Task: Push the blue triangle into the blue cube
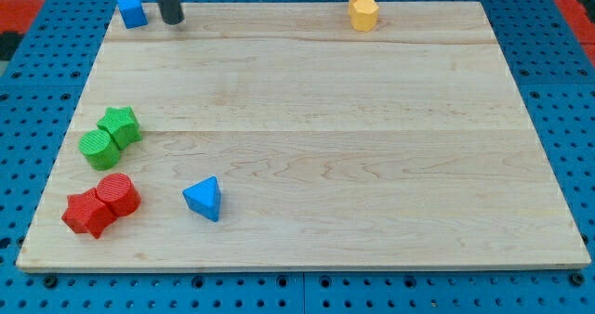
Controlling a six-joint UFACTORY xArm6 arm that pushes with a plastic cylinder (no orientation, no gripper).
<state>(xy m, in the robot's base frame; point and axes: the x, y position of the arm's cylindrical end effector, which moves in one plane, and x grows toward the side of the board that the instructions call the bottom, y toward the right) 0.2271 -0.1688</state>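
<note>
The blue triangle [204, 199] lies on the wooden board [307, 128] near the view's bottom left. The blue cube [132, 10] stands at the board's top left corner. My tip [173, 20] is the end of the dark rod that comes down from the view's top edge. It is moving just right of the blue cube, a small gap apart, and far above the blue triangle.
A green star block [122, 125] and a green cylinder [99, 150] sit together at the left edge. A red star block [87, 213] and a red cylinder [118, 194] sit below them. A yellow heart-shaped block [363, 8] stands at the top right of centre.
</note>
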